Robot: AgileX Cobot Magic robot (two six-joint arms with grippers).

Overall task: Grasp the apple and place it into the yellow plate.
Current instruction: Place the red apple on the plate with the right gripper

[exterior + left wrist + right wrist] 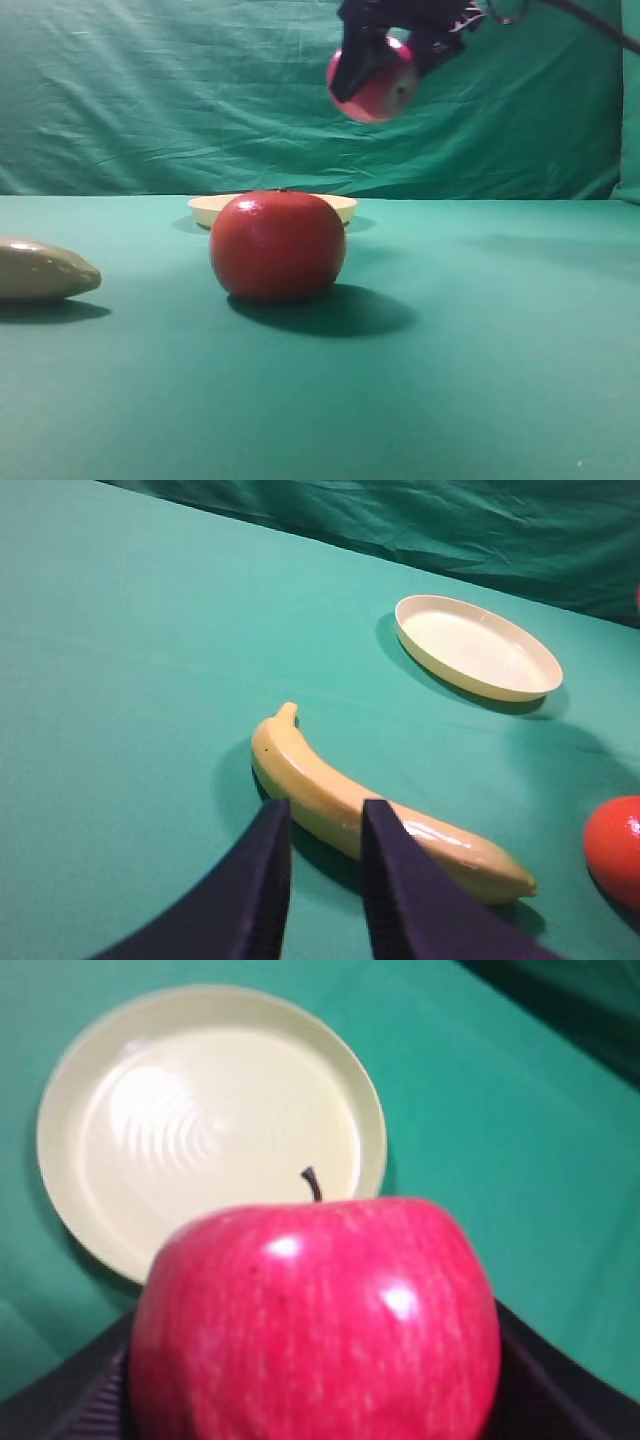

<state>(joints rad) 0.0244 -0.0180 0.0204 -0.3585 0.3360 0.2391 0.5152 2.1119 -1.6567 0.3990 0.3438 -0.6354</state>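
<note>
The glossy crimson-pink apple (383, 90) hangs high in the air at the back, with my right gripper (380, 72) shut on it. In the right wrist view the apple (318, 1320) fills the lower frame with its stem up, and dark fingers (565, 1390) press its sides. The yellow plate (200, 1130) lies on the cloth below and beyond it. In the high view the plate's rim (212, 207) shows behind a big red fruit. My left gripper (327, 830) hovers low over a banana, with a narrow gap between its fingers and nothing in them.
A large orange-red round fruit (278, 245) stands mid-table in front of the plate and shows at the right edge (615, 845) of the left wrist view. A yellow banana (370, 815) lies at the left (40, 270). Green cloth covers the table and backdrop.
</note>
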